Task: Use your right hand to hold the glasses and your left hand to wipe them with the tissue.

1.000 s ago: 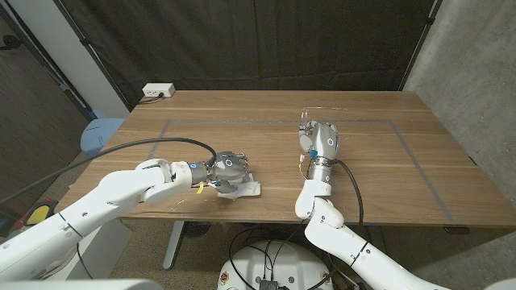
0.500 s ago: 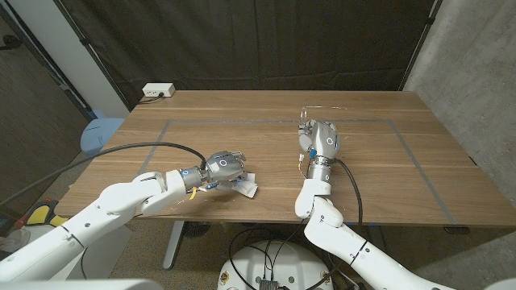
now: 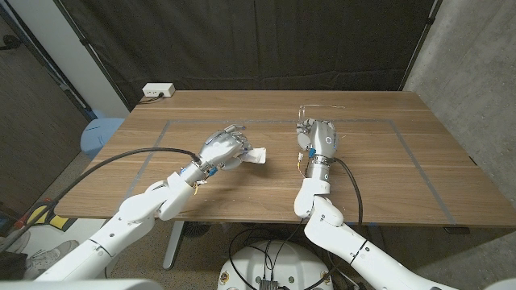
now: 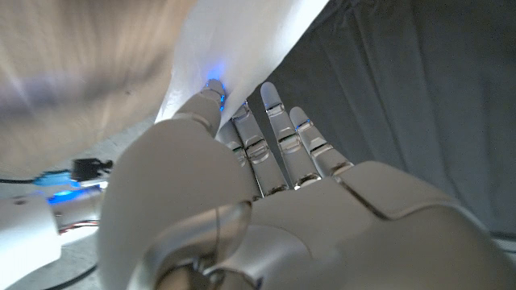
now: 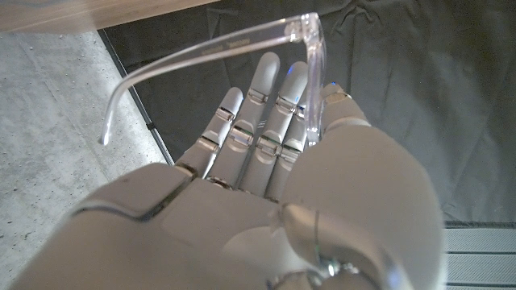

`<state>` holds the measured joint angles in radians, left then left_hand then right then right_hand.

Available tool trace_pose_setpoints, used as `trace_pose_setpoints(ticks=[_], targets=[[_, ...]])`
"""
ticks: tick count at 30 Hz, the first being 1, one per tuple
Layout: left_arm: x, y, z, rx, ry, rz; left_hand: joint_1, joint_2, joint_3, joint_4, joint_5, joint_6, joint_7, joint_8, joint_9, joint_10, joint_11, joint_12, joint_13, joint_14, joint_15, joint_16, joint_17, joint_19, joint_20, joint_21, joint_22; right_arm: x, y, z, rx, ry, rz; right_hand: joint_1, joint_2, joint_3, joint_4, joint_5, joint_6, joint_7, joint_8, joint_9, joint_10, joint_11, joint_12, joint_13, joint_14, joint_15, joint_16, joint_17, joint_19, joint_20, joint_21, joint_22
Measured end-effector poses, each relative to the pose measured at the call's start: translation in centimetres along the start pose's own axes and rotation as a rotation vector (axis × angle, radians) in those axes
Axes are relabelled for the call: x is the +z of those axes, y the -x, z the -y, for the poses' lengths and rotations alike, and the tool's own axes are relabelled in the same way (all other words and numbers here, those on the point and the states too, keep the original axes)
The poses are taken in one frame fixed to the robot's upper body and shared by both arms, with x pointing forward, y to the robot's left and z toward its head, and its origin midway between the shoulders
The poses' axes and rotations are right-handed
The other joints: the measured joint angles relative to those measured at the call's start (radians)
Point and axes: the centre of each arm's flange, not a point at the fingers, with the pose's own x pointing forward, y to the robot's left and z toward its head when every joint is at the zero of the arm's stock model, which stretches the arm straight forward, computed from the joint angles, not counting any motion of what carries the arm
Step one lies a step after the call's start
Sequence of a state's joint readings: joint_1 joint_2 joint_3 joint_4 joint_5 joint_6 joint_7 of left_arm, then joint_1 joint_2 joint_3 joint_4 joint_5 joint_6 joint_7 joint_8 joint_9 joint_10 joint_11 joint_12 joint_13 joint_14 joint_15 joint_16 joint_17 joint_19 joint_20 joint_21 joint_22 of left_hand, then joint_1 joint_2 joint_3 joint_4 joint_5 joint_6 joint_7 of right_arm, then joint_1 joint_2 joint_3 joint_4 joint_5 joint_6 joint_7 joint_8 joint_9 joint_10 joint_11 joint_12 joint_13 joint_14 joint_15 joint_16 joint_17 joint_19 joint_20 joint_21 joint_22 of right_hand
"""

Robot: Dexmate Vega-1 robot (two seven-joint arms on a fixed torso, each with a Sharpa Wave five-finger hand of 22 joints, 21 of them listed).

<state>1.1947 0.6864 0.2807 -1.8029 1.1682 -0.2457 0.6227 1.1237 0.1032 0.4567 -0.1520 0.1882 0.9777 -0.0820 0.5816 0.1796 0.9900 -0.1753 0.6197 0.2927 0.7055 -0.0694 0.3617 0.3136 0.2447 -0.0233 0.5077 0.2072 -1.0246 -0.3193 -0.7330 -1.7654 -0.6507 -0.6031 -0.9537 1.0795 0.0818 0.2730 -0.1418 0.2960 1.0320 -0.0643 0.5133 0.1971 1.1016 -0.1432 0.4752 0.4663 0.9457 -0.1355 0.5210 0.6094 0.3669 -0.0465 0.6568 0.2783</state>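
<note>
Clear glasses (image 5: 242, 40) in right hand (image 5: 266, 185); left hand (image 3: 222, 149) grips tissue (image 3: 258, 155)

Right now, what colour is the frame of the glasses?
Clear, see-through plastic; the glasses show best in the right wrist view, held in the right robot hand.

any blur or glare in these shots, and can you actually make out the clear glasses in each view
Head view: evenly lit and sharp; the glasses are a faint outline above the right hand, and the tissue in the left hand reads clearly. Left wrist view: the tabletop is streaked with blur and the tissue is a bright white patch. Right wrist view: sharp, with the clear frame standing out against the dark curtain.
</note>
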Motion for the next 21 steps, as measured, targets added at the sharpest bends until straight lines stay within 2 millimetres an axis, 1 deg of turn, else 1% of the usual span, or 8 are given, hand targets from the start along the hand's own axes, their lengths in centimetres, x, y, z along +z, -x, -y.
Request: trace_pose_setpoints(ticks=[4,6,7,8,11,16,17,21], targets=[[-0.3,-0.1,-0.4,0.092,0.020,-0.038,0.000,0.000,-0.003,-0.003,0.000,0.002,-0.002,-0.002,0.000,0.000,0.000,0.004,0.006,0.011,-0.001,0.000,0.005,0.000,0.000,0.003,0.000,0.0,0.0,0.2,-0.001,-0.014,-0.002,0.000,0.000,0.000,0.000,0.000,0.000,0.000,0.000,0.000,0.000,0.000,0.000,0.000,0.000,0.000,0.000,0.000,-0.006,0.005,0.000,0.000],[-0.7,-0.5,0.1,0.152,0.047,-0.089,0.000,0.000,-0.003,-0.003,0.000,0.005,-0.005,-0.003,0.000,0.000,0.000,0.009,0.010,0.013,-0.002,0.000,0.005,0.000,0.000,0.003,0.000,0.0,0.1,0.3,0.006,-0.046,-0.004,0.000,0.000,0.000,0.000,0.000,0.000,0.000,0.000,0.000,0.000,0.000,0.000,0.000,0.000,0.000,0.000,0.000,-0.005,0.005,0.000,0.000],[-0.8,-0.4,-0.4,0.190,0.055,-0.096,0.000,0.000,-0.003,-0.002,0.000,0.005,-0.005,-0.003,0.000,0.000,0.000,0.010,0.011,0.013,-0.002,0.000,0.008,0.000,0.000,0.003,0.000,-0.1,0.1,0.4,0.004,-0.046,-0.006,0.000,0.000,0.000,0.000,0.000,0.000,0.000,0.000,0.000,0.000,0.000,0.000,0.000,0.000,0.000,0.000,0.000,-0.005,0.005,0.000,0.000],[-1.0,-0.6,0.1,0.212,0.071,-0.124,0.000,0.000,-0.006,0.000,0.000,0.005,-0.005,-0.003,0.000,0.000,0.000,0.010,0.011,0.020,-0.002,0.000,0.009,0.004,-0.004,0.009,0.000,0.0,0.1,0.3,0.011,-0.071,-0.007,0.000,0.000,0.000,0.000,0.000,0.000,0.000,0.000,0.000,0.000,0.000,0.000,0.000,0.000,0.000,-0.002,0.000,-0.005,0.005,0.003,0.000],[-1.4,-0.9,-0.2,0.288,0.101,-0.153,0.005,-0.006,-0.007,0.002,0.000,0.005,-0.005,-0.003,0.000,0.000,0.000,0.016,0.016,0.023,-0.002,0.000,0.011,0.005,-0.005,0.011,0.000,-0.1,0.2,0.5,0.014,-0.094,-0.010,0.000,0.000,0.000,0.000,0.000,0.000,0.000,0.000,0.000,0.005,0.005,0.000,0.005,0.000,0.000,-0.004,0.000,-0.005,0.005,0.005,0.000],[-1.4,-0.8,-0.5,0.366,0.140,-0.181,0.005,-0.006,-0.011,-0.003,0.000,0.013,0.002,-0.011,-0.001,0.000,0.000,0.019,0.021,0.035,-0.006,0.000,0.018,0.009,-0.009,0.019,0.000,-0.4,0.2,0.8,0.016,-0.118,-0.017,0.000,0.000,0.000,0.000,0.000,0.000,0.000,0.000,0.001,0.005,0.005,0.000,0.005,0.005,-0.002,-0.004,0.005,-0.005,0.006,0.009,0.000],[-1.6,-1.4,0.2,0.384,0.157,-0.208,0.005,-0.006,-0.011,-0.003,0.000,0.013,0.002,-0.011,-0.001,0.000,0.000,0.019,0.021,0.036,-0.008,0.000,0.019,0.009,-0.009,0.019,0.000,0.0,0.3,0.5,0.047,-0.186,-0.014,0.000,0.000,0.000,0.000,0.000,0.000,0.000,0.000,0.001,0.005,0.005,0.000,0.005,0.006,-0.002,-0.004,0.005,-0.005,0.006,0.009,0.000],[-1.5,-1.3,-0.2,0.427,0.183,-0.210,0.009,-0.009,-0.016,0.002,0.000,0.014,0.003,-0.012,-0.001,0.000,0.000,0.019,0.026,0.040,-0.008,0.000,0.022,0.013,-0.012,0.019,0.004,-0.4,0.4,0.7,0.048,-0.193,-0.016,0.000,0.000,0.000,0.000,0.000,0.000,0.000,-0.001,0.002,0.005,0.005,-0.001,0.009,0.006,-0.002,-0.004,0.009,-0.009,0.002,0.014,-0.005]])
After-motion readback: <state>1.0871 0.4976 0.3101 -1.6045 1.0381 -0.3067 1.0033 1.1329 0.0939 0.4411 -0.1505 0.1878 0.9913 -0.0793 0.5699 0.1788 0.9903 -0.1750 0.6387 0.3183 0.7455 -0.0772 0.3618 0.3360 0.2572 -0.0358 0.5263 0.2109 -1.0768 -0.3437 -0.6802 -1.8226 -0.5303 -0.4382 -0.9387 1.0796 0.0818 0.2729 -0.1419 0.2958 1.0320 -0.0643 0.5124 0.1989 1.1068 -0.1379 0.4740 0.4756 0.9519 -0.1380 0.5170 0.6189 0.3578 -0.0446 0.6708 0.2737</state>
